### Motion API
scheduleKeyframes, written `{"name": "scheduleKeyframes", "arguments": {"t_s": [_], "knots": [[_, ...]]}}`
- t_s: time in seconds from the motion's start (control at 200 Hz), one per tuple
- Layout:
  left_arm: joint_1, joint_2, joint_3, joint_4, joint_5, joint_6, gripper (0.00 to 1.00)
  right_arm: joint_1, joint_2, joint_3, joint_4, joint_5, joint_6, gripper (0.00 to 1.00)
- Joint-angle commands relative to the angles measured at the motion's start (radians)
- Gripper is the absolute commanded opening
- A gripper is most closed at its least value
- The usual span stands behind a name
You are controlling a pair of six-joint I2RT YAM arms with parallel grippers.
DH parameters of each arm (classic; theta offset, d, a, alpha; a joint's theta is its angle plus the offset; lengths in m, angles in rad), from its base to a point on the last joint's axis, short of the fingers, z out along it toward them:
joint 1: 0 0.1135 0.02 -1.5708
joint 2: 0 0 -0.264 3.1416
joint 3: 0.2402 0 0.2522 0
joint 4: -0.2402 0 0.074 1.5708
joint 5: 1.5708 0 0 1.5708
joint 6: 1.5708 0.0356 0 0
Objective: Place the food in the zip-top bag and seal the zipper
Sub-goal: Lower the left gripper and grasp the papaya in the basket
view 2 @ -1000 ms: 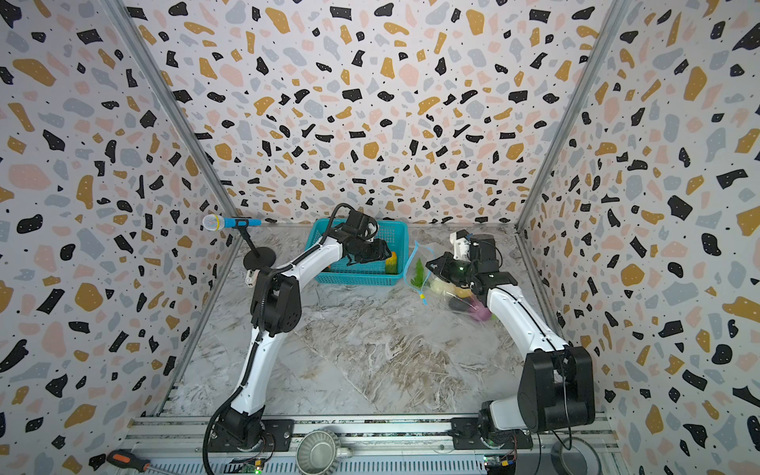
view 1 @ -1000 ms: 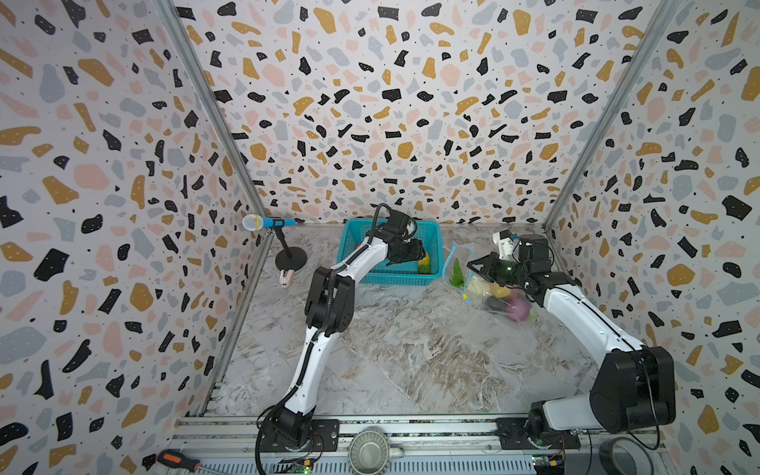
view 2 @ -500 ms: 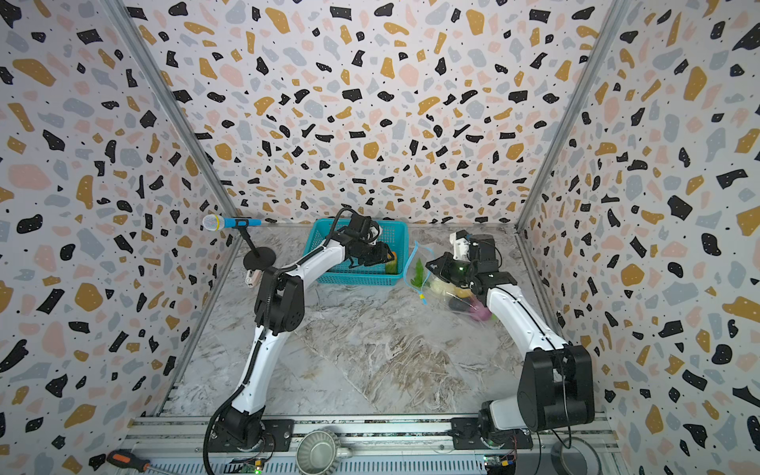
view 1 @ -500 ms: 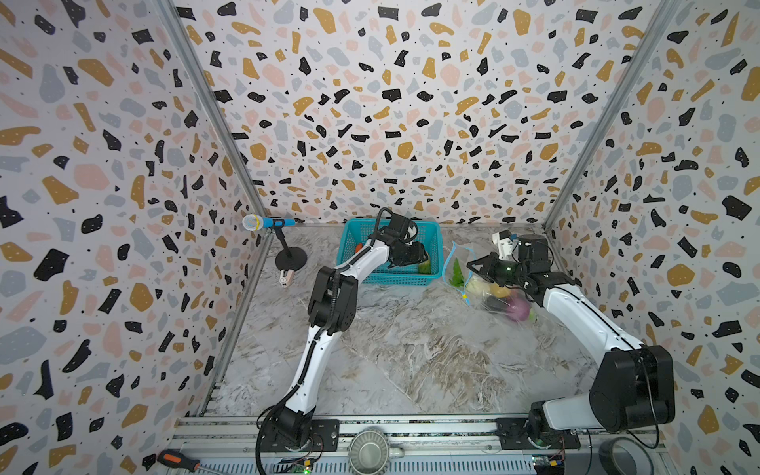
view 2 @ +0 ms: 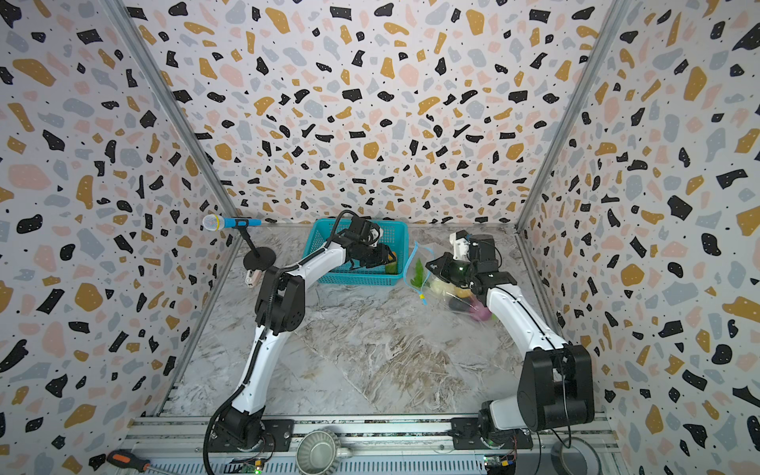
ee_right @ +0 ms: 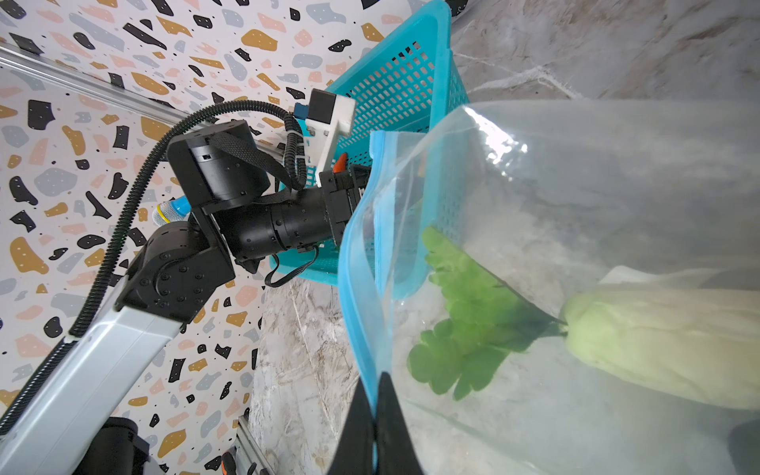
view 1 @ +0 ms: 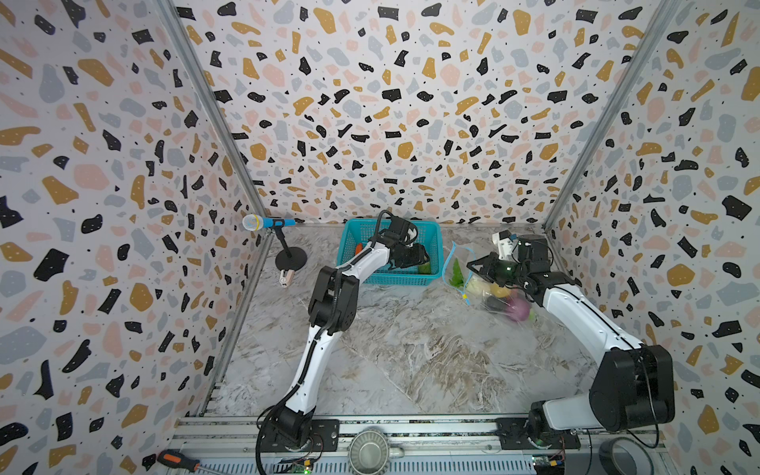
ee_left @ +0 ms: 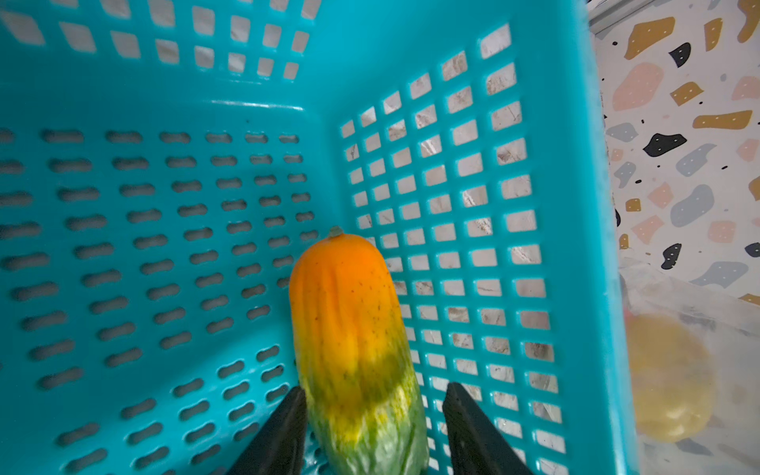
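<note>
Left end effector (ee_left: 374, 386) sits open astride an orange-green toy vegetable (ee_left: 349, 320), its green end cut off, in the teal basket (ee_left: 164, 103) at the surface's (view 1: 411, 349) far edge. Right end effector (ee_right: 374, 382) pinches the zipper (ee_right: 357, 296). Beside the basket, radish (ee_right: 658, 341) and leaves (ee_right: 464, 329) show hazily through the zip-top bag (ee_right: 575, 185).

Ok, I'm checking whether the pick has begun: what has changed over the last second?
The left gripper has edged slightly deeper into the teal basket, toward the corner nearest the zip-top bag, and its open jaws straddle the orange-and-green vegetable without gripping it yet. Unchanged: the right gripper stays shut on the bag at its blue zipper.
</note>
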Motion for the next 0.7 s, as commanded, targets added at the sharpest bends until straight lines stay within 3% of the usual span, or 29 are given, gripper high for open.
{"name": "scheduleKeyframes", "arguments": {"t_s": [0.0,0.696], "knots": [[-0.005,0.023,-0.019,0.032,0.017,-0.009,0.56,0.003,-0.003,0.023,0.009,0.007,0.0,0.0],[-0.007,0.043,-0.015,0.069,0.063,-0.013,0.46,0.004,-0.003,0.019,0.009,0.01,0.003,0.0]]}}
